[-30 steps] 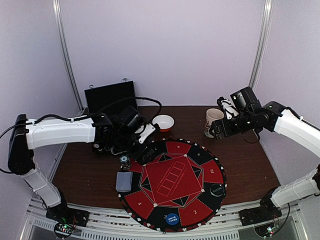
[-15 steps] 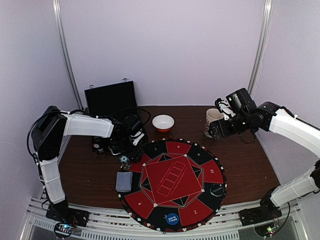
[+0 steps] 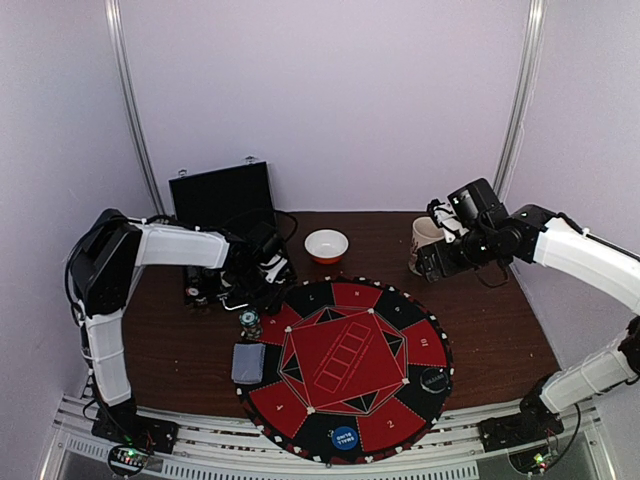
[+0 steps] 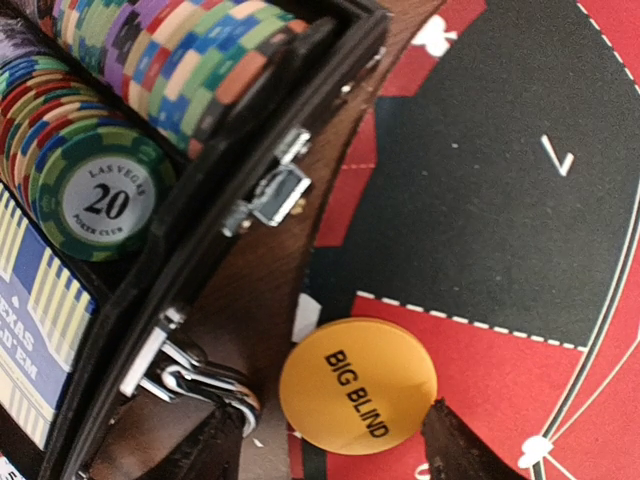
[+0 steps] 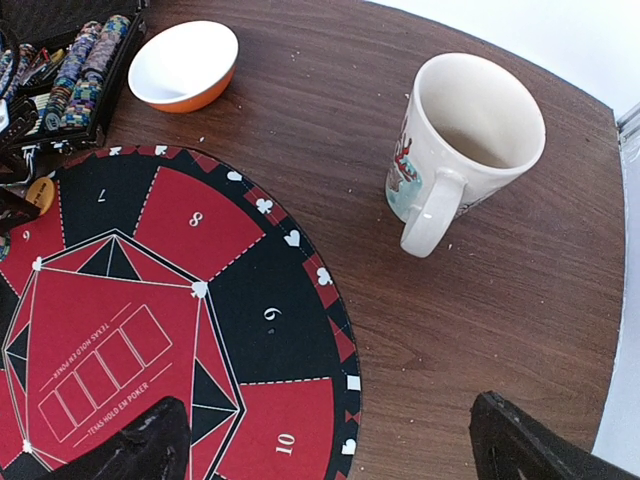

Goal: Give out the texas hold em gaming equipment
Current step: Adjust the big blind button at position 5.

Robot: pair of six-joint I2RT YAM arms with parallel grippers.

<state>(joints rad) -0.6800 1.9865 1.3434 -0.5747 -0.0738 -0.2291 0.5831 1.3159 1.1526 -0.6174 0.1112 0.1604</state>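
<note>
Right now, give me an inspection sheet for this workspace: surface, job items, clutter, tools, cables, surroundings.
Surface: brown table with a round red-and-black mat on it.
Job's things: orange disc marked BIG BLIND on the mat's edge; chips racked in the open black case; card deck at the mat's left edge.
Clutter: mug and bowl, both empty.
Grippers: left tool open, fingers either side of the orange disc; right tool open, empty, near the mat's right edge.
Cables: black cable by the case.
Surroundings: white walls.

The left edge crops a blue striped box point(image 4: 40, 320), apparently cards.
</note>
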